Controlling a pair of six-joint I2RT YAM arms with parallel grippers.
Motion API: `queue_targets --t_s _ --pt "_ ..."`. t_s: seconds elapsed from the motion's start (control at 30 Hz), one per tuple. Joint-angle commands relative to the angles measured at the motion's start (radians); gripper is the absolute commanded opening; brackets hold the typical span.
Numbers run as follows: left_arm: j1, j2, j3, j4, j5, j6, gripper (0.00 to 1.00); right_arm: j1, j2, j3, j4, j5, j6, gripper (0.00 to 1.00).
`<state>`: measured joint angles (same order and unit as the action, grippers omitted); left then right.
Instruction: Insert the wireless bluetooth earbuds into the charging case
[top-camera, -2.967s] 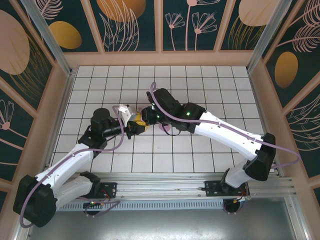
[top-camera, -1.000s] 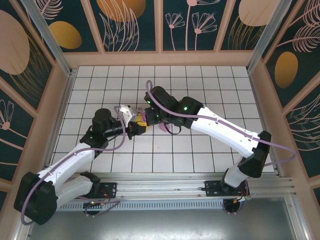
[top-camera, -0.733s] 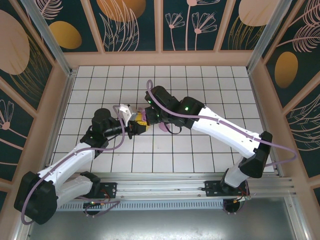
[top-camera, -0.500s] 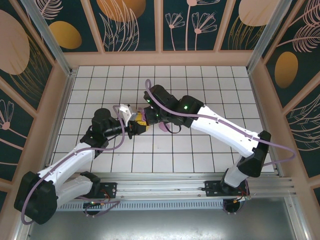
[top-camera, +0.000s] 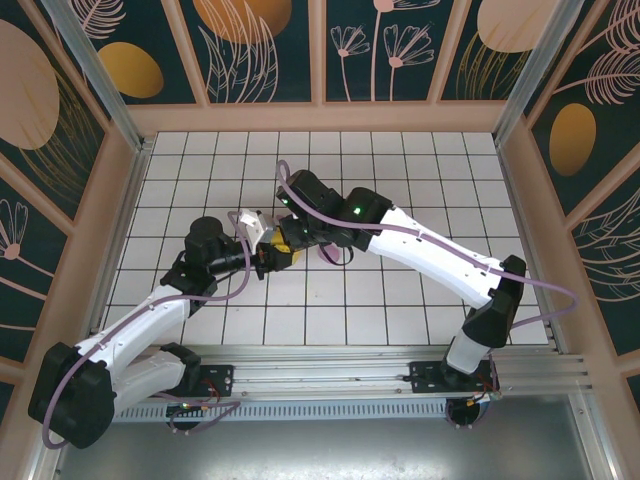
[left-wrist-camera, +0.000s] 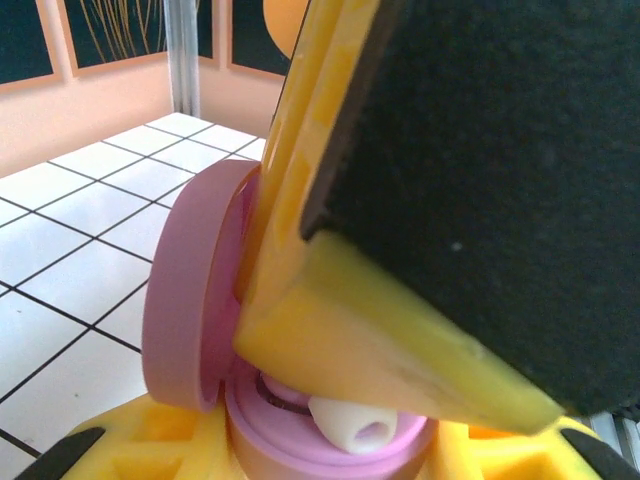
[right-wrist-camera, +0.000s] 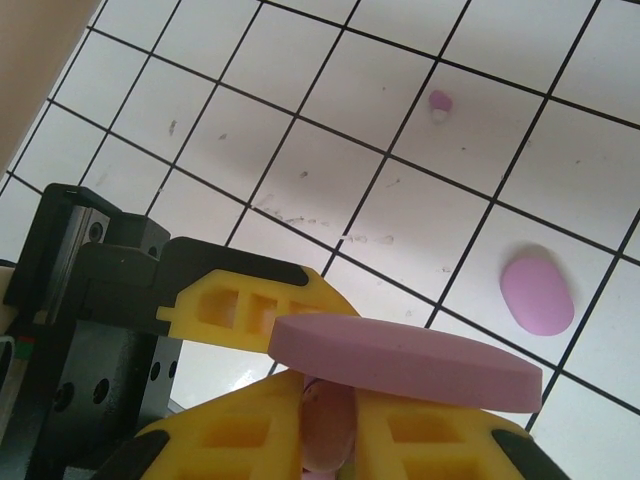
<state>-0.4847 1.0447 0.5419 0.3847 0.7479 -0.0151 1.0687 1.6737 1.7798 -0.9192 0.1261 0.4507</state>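
The right gripper (right-wrist-camera: 330, 425) pinches a tiny pink plastic earbud (left-wrist-camera: 355, 432) at 6 o'clock, sitting in the open round pink plastic case (left-wrist-camera: 185, 300) squeezed by the left gripper (top-camera: 268, 256).

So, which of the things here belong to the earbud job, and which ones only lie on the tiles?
For the job:
- open pink case, held in the left gripper
- earbud in that case
- loose earbud on the tiles

Lying about:
- closed pink oval, flat on the tiles, apart from the loose earbud, with nothing touching it
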Motion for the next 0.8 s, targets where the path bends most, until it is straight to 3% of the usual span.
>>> queue_targets --t_s 0.0,0.27,0.57,0.77 --pt "-0.005 -0.02 0.015 0.074 0.022 0.027 0.0 0.007 0.023 0.013 -0.075 -0.013 0.002 0.17" --pt "-0.005 -0.017 0.017 0.053 -0.021 0.031 0.0 0.003 -0.042 -0.013 -0.03 0.031 0.029 0.09" --pt "-0.004 0.004 0.029 0.046 -0.061 -0.011 0.0 -0.047 -0.242 -0.202 0.166 -0.039 0.072 0.08" --pt "-0.004 0.008 0.029 0.053 -0.078 -0.025 0.0 -0.068 -0.311 -0.26 0.198 -0.066 0.087 0.07"
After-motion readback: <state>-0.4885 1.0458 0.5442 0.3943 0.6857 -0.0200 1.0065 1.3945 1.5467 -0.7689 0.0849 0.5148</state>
